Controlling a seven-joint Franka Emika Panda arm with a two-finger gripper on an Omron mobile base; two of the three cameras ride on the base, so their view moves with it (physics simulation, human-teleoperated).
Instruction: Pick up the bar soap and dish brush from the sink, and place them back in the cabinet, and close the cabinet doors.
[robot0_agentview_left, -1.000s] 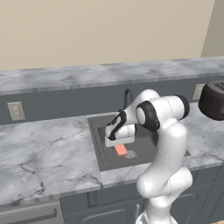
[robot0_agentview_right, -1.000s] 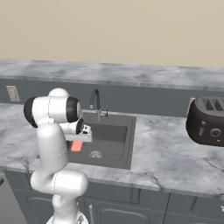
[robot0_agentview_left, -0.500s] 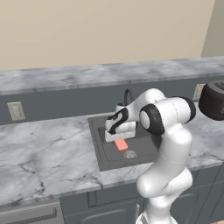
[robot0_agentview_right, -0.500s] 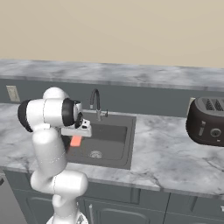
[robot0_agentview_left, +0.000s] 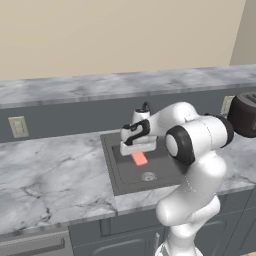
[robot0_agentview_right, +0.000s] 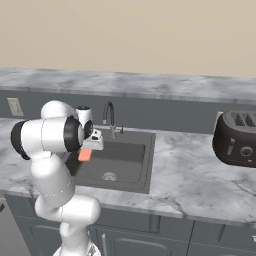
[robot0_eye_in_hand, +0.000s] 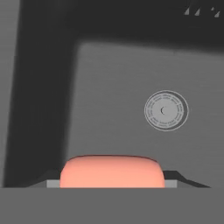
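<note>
bar soap (robot0_agentview_left: 139, 159) lifted off the sink (robot0_agentview_left: 118, 172) floor, carried higher between the fingers (robot0_eye_in_hand: 171, 180), arm raised

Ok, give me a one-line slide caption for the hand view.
Gripper holding the coral bar soap between its fingertips above the dark sink floor, round metal drain nearby.

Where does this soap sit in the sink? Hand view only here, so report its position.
Observer: The bar soap hangs between the gripper's fingers, over the sink, left of the drain.
Operator: Tell me what stands behind it.
Observer: A dark arched faucet at the sink's back edge, to the gripper's right.
Operator: Name anything on the counter.
Observer: A dark toaster stands to the sink's right.
</note>
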